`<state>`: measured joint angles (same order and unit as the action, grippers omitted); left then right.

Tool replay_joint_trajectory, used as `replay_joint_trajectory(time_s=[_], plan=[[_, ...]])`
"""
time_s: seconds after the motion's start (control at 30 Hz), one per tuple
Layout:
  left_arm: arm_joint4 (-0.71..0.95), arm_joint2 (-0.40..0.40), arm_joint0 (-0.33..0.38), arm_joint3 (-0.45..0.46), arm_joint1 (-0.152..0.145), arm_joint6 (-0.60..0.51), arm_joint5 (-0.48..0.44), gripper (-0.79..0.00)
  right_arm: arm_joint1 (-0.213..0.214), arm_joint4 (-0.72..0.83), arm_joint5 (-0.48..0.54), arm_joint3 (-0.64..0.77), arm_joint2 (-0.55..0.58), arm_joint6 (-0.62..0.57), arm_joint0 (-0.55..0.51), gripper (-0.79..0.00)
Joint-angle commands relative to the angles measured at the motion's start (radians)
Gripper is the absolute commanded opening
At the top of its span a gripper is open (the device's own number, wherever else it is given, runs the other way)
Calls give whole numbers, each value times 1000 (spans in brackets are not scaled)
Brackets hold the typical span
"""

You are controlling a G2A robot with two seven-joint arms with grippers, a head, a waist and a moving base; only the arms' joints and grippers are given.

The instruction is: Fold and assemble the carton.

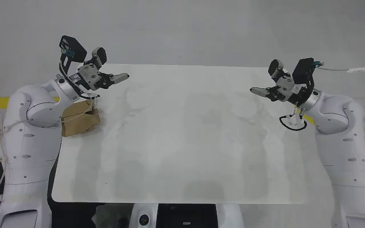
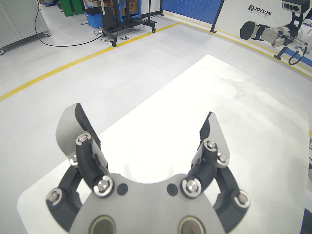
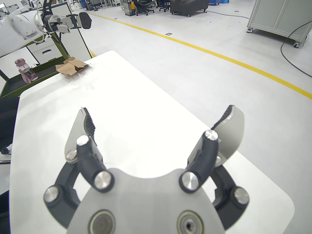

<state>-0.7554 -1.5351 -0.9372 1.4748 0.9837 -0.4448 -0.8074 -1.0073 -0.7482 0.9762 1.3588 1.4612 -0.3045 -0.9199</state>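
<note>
Carton [image 1: 80,118] location: at the left edge of the desk [image 1: 188,142], below the left arm, which covers part of it in the top view. It sits right at the edge and may overhang; the exact amount cannot be determined.

Left gripper [image 1: 114,77]: above the far left corner of the desk, beyond the carton. Jaws are spread wide and hold nothing.

Right gripper [image 1: 258,90]: above the far right side of the desk, well apart from the carton. Jaws are likewise spread and empty.

Probable faults:
- Carton falls off the desk. Cause: a sideways push or a one-sided pinch at the edge, since little surface seems to lie outboard of it.
- Carton slides instead of folding. Cause: light cardboard on a smooth, glossy top offers little friction, so a flap pressed by one arm without the other bracing the body is likely to move the whole piece.
- Panel creases off the score line or is crushed. Cause: excess closing force from the ribbed jaw pads on thin board.
- Arm contact. Cause: the left forearm hangs close above the carton.

Materials and shape: brown, matte cardboard, partly folded, low and irregular, with loose flaps standing at differing angles. The desk top is white, flat and faintly veined, with rounded corners.
</note>
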Motion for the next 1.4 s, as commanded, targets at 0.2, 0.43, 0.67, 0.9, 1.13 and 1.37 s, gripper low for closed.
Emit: replay_joint_trajectory(time_s=[0.2, 0.43, 0.67, 0.9, 1.13, 1.37], plan=[[0, 0, 0, 0, 0, 0, 0, -1, 0, 0, 0, 0, 0, 0, 0, -1], [0, 0, 0, 0, 0, 0, 0, 0, 0, 0, 0, 0, 0, 0, 0, -1], [0, 0, 0, 0, 0, 0, 0, -1, 0, 0, 0, 0, 0, 0, 0, -1], [0, 0, 0, 0, 0, 0, 0, 0, 0, 0, 0, 0, 0, 0, 0, 0], [117, -5, -18, 13, -9, -164, 110, 0, 0, 0, 0, 0, 0, 0, 0, 0], [472, -38, 9, -24, -28, -519, 290, 0, 0, 0, 0, 0, 0, 0, 0, 0]])
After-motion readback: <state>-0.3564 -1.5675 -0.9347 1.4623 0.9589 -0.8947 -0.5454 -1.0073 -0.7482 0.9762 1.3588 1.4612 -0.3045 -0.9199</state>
